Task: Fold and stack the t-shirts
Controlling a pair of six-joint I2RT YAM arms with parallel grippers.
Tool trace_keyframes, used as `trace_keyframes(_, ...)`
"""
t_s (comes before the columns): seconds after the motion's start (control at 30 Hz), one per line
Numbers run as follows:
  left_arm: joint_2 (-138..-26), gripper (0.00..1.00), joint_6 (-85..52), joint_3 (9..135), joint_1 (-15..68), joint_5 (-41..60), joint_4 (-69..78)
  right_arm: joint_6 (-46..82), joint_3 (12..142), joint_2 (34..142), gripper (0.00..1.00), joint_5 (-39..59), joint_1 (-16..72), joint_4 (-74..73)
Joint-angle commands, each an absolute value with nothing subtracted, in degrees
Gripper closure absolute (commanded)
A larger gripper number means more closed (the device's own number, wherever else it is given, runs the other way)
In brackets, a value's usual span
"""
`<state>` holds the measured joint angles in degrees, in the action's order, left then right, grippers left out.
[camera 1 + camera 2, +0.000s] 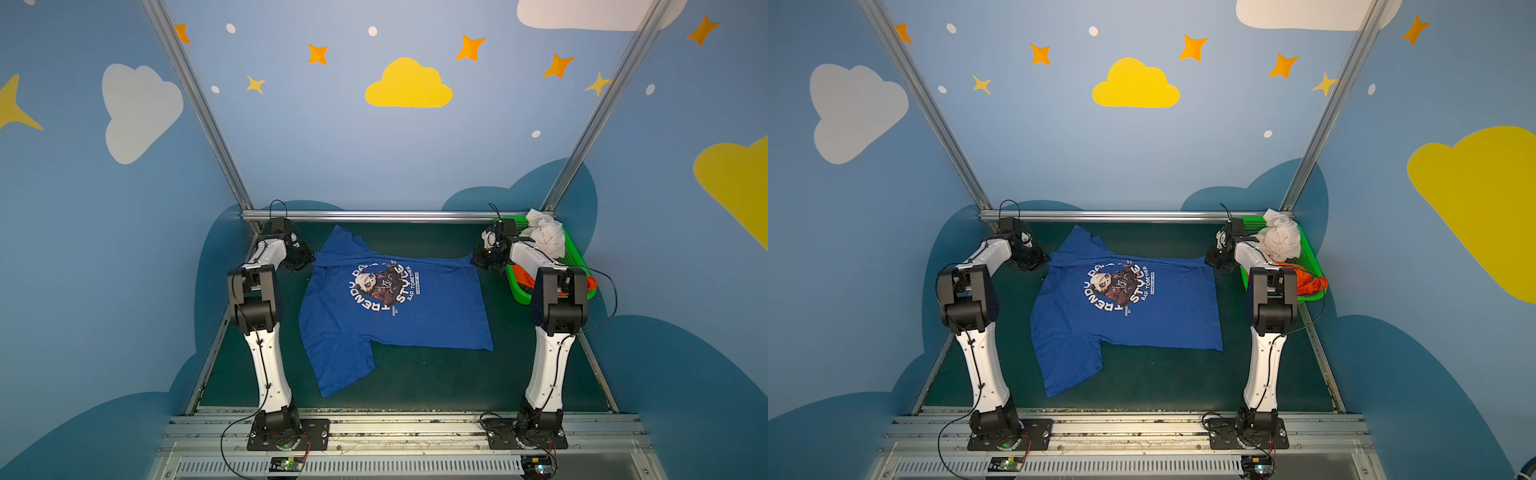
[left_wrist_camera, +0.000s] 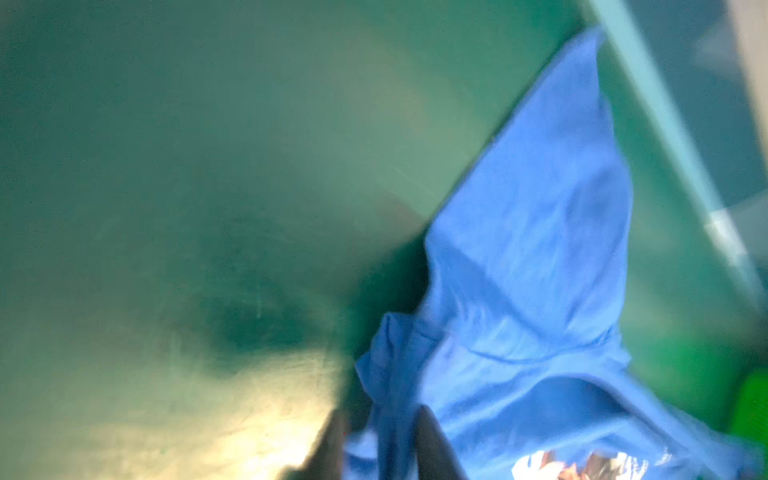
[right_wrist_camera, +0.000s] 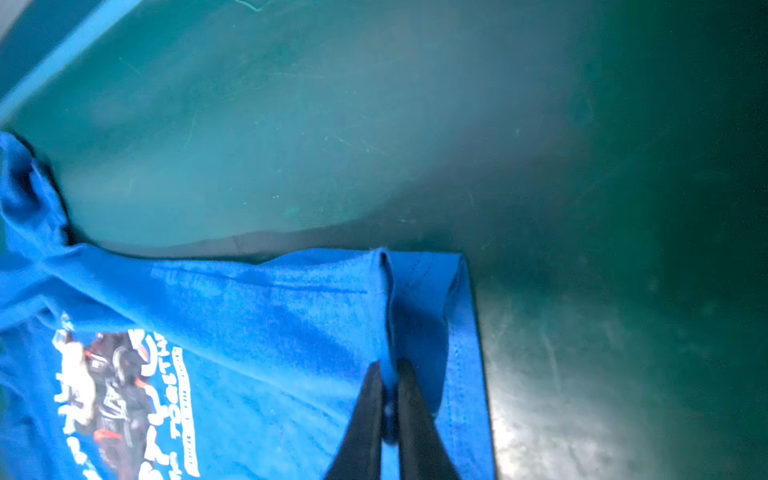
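Closest, the right gripper (image 3: 388,363) stands narrow, its jaws pinching a fold at the far right corner of the blue t-shirt (image 1: 415,316). At the far left corner, the left gripper (image 2: 381,411) has its jaws apart with blue cloth between them; blur hides whether they grip it. The shirt lies spread mid-table (image 1: 415,382), its round print reading in part "RENDY" and "RAD TOGETHER". Far right, a green basket (image 1: 517,297) holds a white t-shirt (image 1: 548,239) and an orange t-shirt (image 1: 1308,282).

T-shirt (image 1: 395,316) left of basket (image 1: 515,293)
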<state>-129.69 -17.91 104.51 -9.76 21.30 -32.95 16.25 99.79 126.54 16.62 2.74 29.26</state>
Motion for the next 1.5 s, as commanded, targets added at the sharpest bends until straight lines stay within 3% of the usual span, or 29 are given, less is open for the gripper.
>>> trace_keyframes(0.0,-131.1,0.40,-17.8,108.4,-10.1,18.9,-37.4,15.5,103.6,128.9,0.76,15.4,2.4,33.9)
trace_keyframes(0.13,-131.7,0.22,-17.5,113.6,-9.2,14.8,-41.6,15.4,106.3,129.7,0.61,13.5,2.5,36.1)
trace_keyframes(0.23,-133.1,0.14,-16.8,120.1,-8.0,10.7,-45.9,15.3,109.4,130.8,0.52,11.7,2.7,38.4)
trace_keyframes(0.4,-139.6,0.10,-15.4,134.9,-6.1,10.4,-50.8,15.3,114.6,134.4,0.48,12.9,2.6,40.0)
trace_keyframes(0.63,-154.2,0.19,-16.8,155.8,-5.2,18.2,-51.8,16.3,119.3,138.2,0.48,16.2,2.7,40.4)
trace_keyframes(1.0,-160.3,0.24,-21.4,152.9,-3.7,21.9,-32.5,16.3,119.8,139.3,0.48,18.5,3.1,40.7)
trace_keyframes(1.37,-168.3,0.33,-30.9,157.5,-3.3,27.3,-28.0,16.0,118.4,137.3,0.48,19.4,3.2,41.4)
trace_keyframes(1.47,-169.0,0.39,-32.3,157.8,-3.3,28.7,-27.2,15.8,118.3,136.7,0.48,19.5,3.2,41.7)
